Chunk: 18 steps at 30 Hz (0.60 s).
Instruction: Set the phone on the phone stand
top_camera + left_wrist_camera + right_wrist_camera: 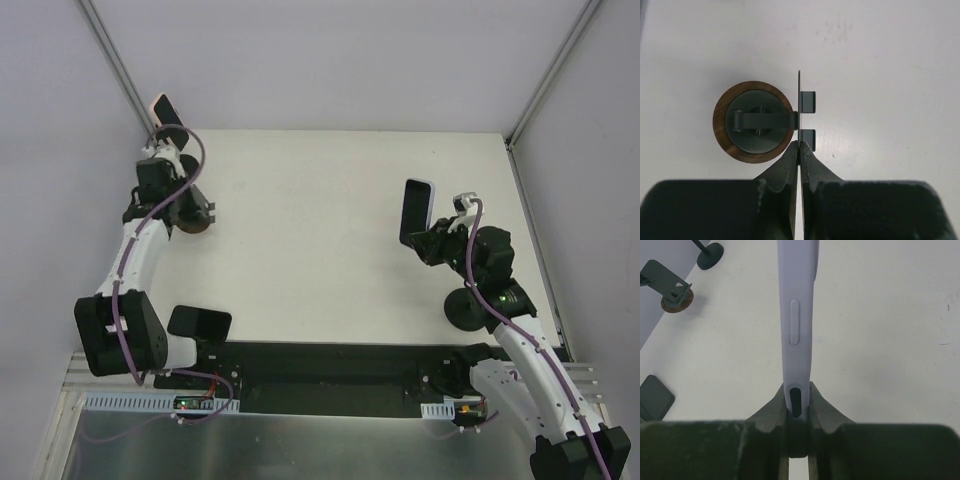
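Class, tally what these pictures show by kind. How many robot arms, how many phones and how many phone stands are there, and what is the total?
Robot arms: 2, the left arm and the right arm
Phones: at least 2
Phone stands: at least 2
Total: at least 6

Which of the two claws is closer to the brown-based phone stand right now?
Left. The left gripper pinches the thin plate of the phone stand, beside its round base; the right gripper is far across the table, holding a phone.
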Available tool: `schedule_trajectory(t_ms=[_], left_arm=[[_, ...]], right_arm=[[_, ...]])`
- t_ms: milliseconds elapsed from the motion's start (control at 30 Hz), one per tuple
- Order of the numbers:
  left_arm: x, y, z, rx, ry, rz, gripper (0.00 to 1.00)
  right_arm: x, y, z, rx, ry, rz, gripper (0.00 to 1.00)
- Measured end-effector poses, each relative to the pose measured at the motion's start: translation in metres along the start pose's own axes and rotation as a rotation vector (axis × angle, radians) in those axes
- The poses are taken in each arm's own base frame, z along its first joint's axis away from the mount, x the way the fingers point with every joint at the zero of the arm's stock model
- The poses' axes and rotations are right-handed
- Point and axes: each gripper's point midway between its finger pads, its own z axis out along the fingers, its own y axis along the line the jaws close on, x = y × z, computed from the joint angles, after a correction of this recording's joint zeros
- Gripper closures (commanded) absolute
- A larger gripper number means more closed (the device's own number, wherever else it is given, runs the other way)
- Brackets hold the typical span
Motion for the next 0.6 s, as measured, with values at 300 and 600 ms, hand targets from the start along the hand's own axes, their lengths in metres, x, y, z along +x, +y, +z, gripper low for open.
schedule_trajectory(t_ms=[300, 600], left_arm=[[-0.035, 0.132, 0.061, 0.023, 0.043, -0.254, 1.00], [-0.045, 0.122, 0.080, 0.221, 0.062, -0.182, 1.00]], right_arm=[[0.001, 0.004, 0.002, -0.026, -0.006, 0.010, 0.99], [0.001, 0.006, 0.001, -0.039, -0.006, 0.008, 0.99]])
